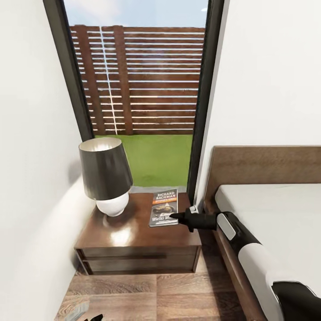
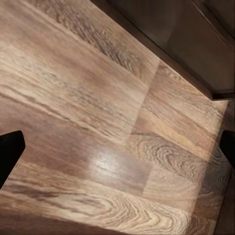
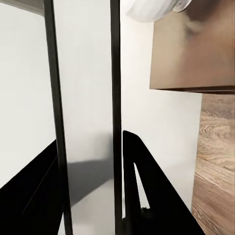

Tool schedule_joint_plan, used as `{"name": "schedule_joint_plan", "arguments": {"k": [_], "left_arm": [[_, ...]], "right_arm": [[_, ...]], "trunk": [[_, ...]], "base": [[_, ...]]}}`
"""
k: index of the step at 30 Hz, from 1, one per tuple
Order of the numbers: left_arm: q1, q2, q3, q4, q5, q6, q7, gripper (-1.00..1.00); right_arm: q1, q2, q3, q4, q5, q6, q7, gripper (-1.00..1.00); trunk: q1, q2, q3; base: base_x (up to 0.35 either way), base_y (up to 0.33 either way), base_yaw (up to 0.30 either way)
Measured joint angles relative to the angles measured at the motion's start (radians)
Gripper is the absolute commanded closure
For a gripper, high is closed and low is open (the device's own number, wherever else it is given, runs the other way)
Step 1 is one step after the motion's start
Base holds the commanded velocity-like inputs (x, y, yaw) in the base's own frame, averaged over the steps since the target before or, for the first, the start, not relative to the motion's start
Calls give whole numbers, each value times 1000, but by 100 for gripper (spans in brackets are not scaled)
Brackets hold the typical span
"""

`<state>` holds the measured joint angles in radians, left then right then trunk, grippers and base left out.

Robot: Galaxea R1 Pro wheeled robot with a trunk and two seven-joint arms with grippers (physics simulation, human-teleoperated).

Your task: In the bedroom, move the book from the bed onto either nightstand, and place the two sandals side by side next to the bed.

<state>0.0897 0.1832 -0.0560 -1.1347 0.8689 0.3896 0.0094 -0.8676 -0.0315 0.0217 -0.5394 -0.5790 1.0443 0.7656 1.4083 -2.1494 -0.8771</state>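
Note:
The dark paperback book (image 1: 163,207) with "RICHARD BACHMAN" lettering is held in my right gripper above the right part of the nightstand (image 1: 129,234), beside the lamp (image 1: 106,176). My right gripper (image 1: 182,220) reaches in from the bed side, and its tip grips the book's near right corner. Its fingers (image 3: 147,191) stand apart with the book between them, so it is closed on it. The left gripper (image 2: 117,147) hangs low and open over the wood floor (image 2: 88,98), near the nightstand's base (image 2: 196,34). The bed (image 1: 276,214) lies at the right with its wooden headboard. The two sandals are out of view.
A tall dark-framed window (image 1: 142,89) behind the nightstand shows grass and a slatted fence. White walls close in on the left and behind the bed. A narrow strip of plank floor (image 1: 156,294) runs between the nightstand and the bed frame.

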Motion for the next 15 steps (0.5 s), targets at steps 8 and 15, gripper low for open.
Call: {"name": "schedule_joint_plan", "arguments": {"k": [8,15], "left_arm": [[46,0,35,-83,-2,1,4,-100],[71,-1,42,-122,-4,0,5,-100]], "right_arm": [[0,0,0,0,0,0,0,100],[0,1,-1,0,0,0,0,100]], "trunk": [[31,-56,-25],[58,-105,-47]], "base": [[0,0,0],[0,0,0]]}}
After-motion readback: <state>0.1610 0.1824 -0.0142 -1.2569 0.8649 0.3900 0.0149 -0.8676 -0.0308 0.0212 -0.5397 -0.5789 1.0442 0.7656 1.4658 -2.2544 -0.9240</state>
